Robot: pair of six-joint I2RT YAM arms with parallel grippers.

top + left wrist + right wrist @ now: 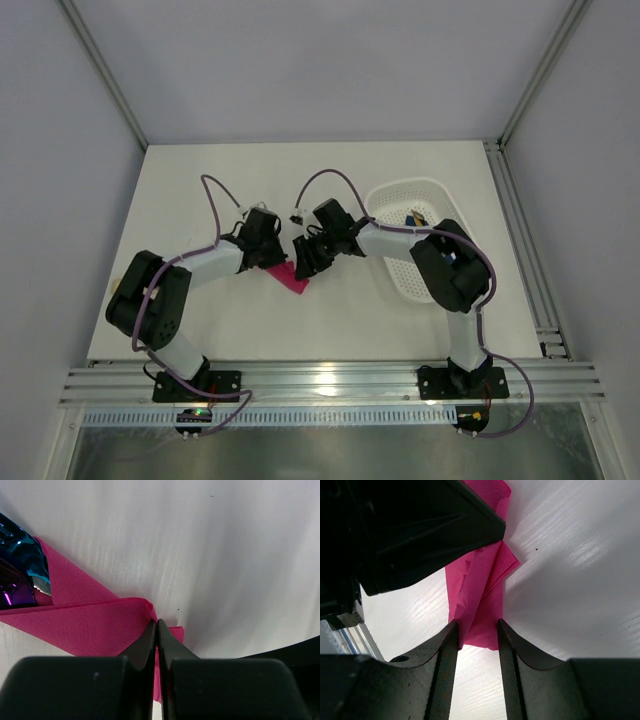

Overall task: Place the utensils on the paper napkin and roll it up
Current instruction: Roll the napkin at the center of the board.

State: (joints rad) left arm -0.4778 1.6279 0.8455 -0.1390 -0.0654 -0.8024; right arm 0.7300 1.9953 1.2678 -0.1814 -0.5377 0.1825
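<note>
Folded pink paper napkin (293,280) on white table (250,335) between the arms, glossy utensils (19,565) tucked in its fold; left gripper (157,623) pressed together, pinching one napkin corner; right gripper (475,625) part-closed, fingers closing around the napkin's other end

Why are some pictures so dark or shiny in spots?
Left wrist view: the utensil throws blue glare, and the near fingers look soft. Right wrist view: the left gripper is an unlit black mass, with shadow beside the napkin. Top view: even light, glare on the rail.
</note>
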